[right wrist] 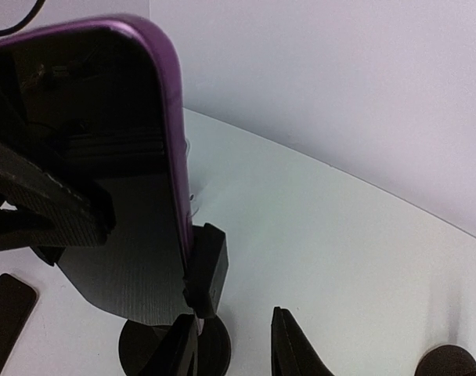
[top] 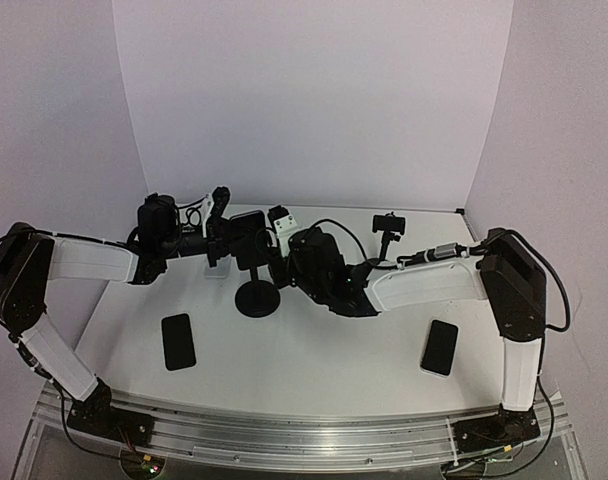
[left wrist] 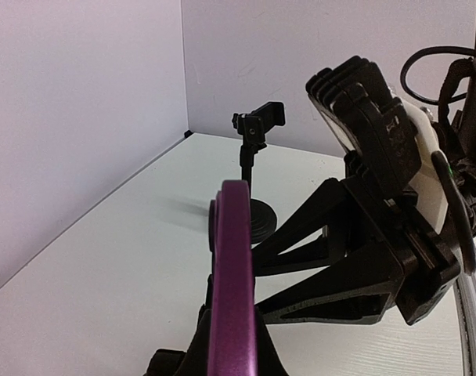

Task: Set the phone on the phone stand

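Now | left tool [top: 221,238] clamps phone [right wrist: 172,141], long axis roughly upright, against phone stand [top: 256,296] clamp | right tool [right wrist: 234,348] spread apart just below | we judge left arm seats it.

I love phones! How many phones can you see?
3: the left phone flat on the table, the right phone flat too, the purple phone at the middle stand. More may be hidden.

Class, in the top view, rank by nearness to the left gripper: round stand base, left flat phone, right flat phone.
From the left gripper:
1. round stand base, centre
2. left flat phone, near-left
3. right flat phone, near-right
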